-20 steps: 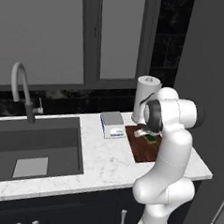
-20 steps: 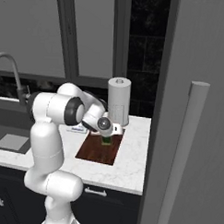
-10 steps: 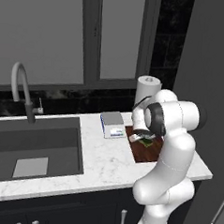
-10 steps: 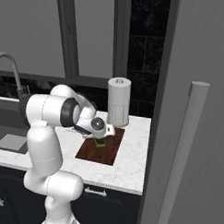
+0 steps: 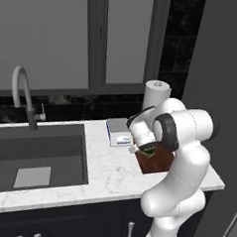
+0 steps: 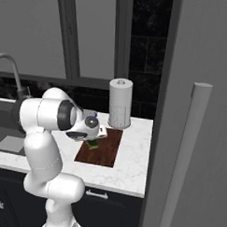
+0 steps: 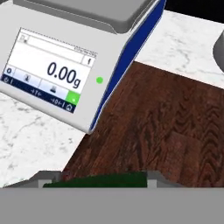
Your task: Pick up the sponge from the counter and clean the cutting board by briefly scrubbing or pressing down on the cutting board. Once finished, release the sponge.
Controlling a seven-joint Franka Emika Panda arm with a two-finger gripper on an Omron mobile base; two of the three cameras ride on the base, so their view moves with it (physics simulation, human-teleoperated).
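Note:
The sponge [image 6: 93,145] is a small yellow-green block held low at the left part of the dark reddish-brown cutting board [image 6: 105,151], near the edge that faces the scale. My gripper [image 6: 91,140] is shut on it from above. In the left base view the sponge [image 5: 149,149] peeks out under the gripper [image 5: 147,147], over the cutting board [image 5: 156,163]. The hand view has the sponge's dark green layer [image 7: 101,179] between the fingertips [image 7: 45,178], with the cutting board [image 7: 166,131] close below. Whether the sponge touches the wood I cannot tell. The board lies on the white marble counter [image 5: 107,172].
A grey-and-white kitchen scale [image 5: 119,132] stands just left of the board, its display [image 7: 52,72] near the gripper. A paper towel roll [image 6: 120,104] rises behind the board. The sink [image 5: 34,155] and faucet [image 5: 22,92] lie to the left. A tall dark cabinet [image 6: 199,114] closes the right.
The gripper has carried the sponge across the board toward the scale side and a little lower. The arm's elbow swung with it. The jaws have closed a little more.

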